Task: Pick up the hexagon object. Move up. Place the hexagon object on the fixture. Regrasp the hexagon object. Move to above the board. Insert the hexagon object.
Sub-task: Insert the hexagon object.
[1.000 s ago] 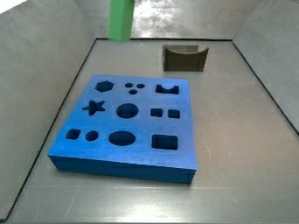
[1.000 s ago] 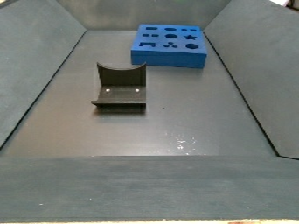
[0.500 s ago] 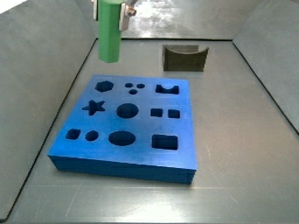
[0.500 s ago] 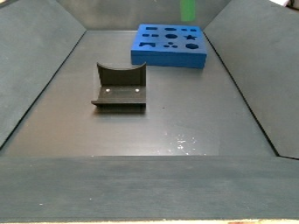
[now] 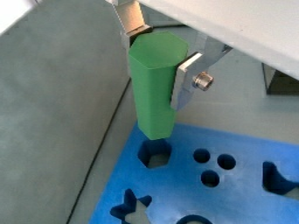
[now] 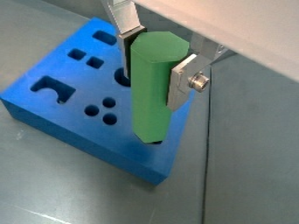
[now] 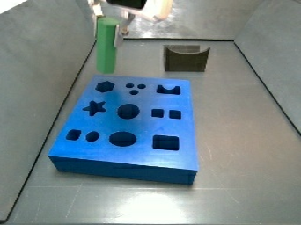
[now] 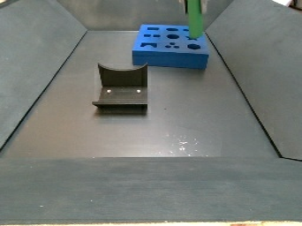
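The hexagon object [image 5: 155, 92] [image 6: 153, 92], a bright green prism, stands upright with my gripper [image 5: 159, 59] [image 6: 153, 66] shut on its upper part. Both silver fingers [image 5: 187, 80] [image 6: 180, 83] press flat on opposite faces. Its lower end hovers just above the hexagonal hole [image 5: 153, 157] at the far left corner of the blue board [image 5: 247, 198] [image 6: 87, 140]. Both side views show the prism [image 7: 106, 46] [image 8: 195, 19] over that corner of the board [image 7: 118, 169] [image 8: 171, 58]. The dark fixture [image 7: 186, 58] [image 8: 120, 88] stands empty on the floor, apart from the board.
The board carries other cut-outs: a star [image 7: 94, 108], circles and squares. Sloping grey walls [image 7: 53, 97] [image 8: 41, 79] enclose the floor, and one wall [image 5: 59, 87] runs close beside the gripper.
My gripper has come down with the green prism and moved toward the board's hexagonal hole. Board and fixture have not moved.
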